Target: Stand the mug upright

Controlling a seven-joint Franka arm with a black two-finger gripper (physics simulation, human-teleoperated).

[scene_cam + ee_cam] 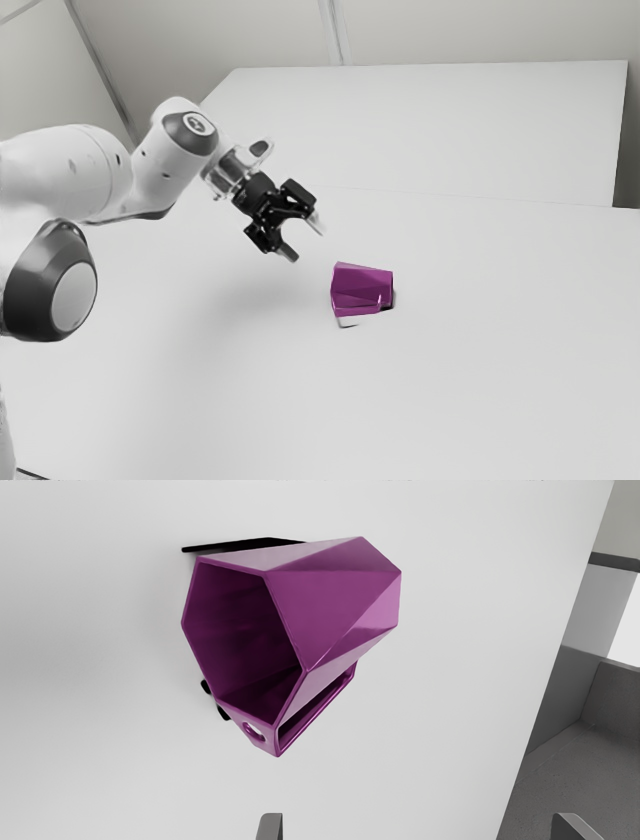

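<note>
Closest in, the gripper (304,242) hangs open, nothing between its fingers! Just beyond, the mug (345,600) lies on its side, mouth toward the exterior view's left, base to the right, with the table (500,370) stretching farther out. Not upright, so by my call the grip, the turn and the set-down all remain!

Purple mug (332,605) on its side on seemingly matt table (480,400)

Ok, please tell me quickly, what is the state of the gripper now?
Gripper: open, holding nothing; the purple faceted mug lies apart from it.
</note>
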